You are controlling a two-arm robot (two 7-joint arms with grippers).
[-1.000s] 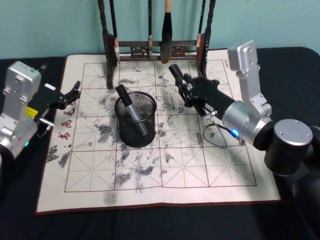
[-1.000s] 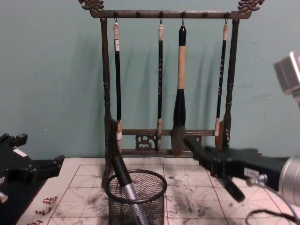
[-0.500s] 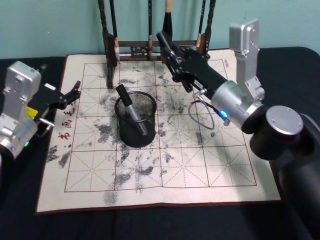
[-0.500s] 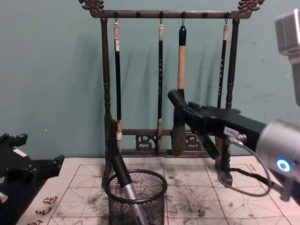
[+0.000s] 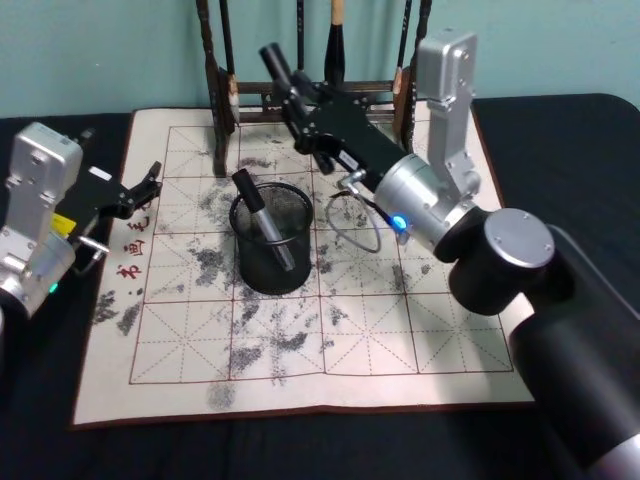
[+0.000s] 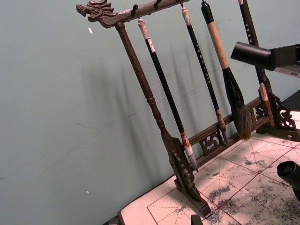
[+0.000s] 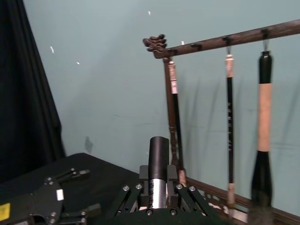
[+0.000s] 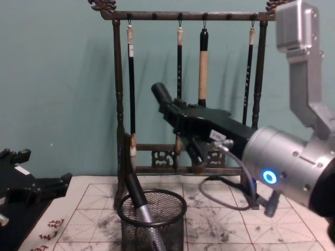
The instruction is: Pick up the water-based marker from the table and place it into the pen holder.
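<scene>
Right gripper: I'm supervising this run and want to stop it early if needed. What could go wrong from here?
The right gripper holds the marker high, close to the brush rack and its hanging brushes; a swing could knock them. The pen holder has a second marker leaning across its opening, which could block or deflect the drop. The left gripper sits parked at the mat's left edge.

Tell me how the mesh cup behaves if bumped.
The cup is wire mesh, so probably light and easily shoved on the mat. Roughly as wide as tall, it likely slides before tipping. The leaning marker inside may bias it sideways. The right pincer holds the second marker higher up; the left pincer is parked at left.
</scene>
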